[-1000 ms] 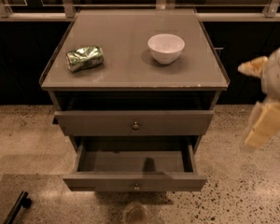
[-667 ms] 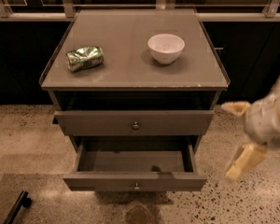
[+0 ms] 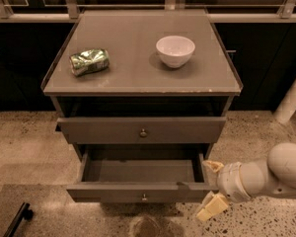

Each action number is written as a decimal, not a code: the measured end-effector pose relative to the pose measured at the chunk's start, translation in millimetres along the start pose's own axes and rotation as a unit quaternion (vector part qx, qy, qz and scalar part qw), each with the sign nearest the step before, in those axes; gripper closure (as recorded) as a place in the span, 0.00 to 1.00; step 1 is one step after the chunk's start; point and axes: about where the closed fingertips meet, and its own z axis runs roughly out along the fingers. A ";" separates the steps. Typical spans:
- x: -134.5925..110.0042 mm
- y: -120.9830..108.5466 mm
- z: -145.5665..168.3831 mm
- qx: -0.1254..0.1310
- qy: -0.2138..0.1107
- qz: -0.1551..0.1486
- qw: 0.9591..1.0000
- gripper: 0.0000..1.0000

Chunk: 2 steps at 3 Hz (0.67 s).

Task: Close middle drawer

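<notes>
Gripper [image 3: 212,187] low at frame right, at the end of a pale arm [image 3: 266,174] that enters from the right edge. Claw spread: one cream finger [image 3: 211,166] up and towards the cabinet, the other [image 3: 210,210] lower and nearer the camera, with a clear gap between them. Middle drawer [image 3: 113,191] immediately left of the claw, pulled far out, interior bare; the right end of its front sits level with the gap between the fingers. Contact between finger and drawer: cannot tell. Its small round knob [image 3: 144,197] is left of the claw, at the centre of the front. Upper drawer [image 3: 113,130] above and left of the claw, out only slightly, own knob [image 3: 143,132] centred. Cabinet top [image 3: 138,80] higher up, well above the claw: white bowl [image 3: 175,51] upright, above and slightly left; crushed green can [image 3: 90,61] on its side, farther left, well apart from the bowl. Speckled floor [image 3: 29,152] below and around the claw.
</notes>
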 end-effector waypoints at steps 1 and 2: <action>7.0 -15.0 11.0 0.021 -0.008 0.010 1.000 0.19; 6.6 -15.0 10.8 0.021 -0.007 0.009 1.000 0.42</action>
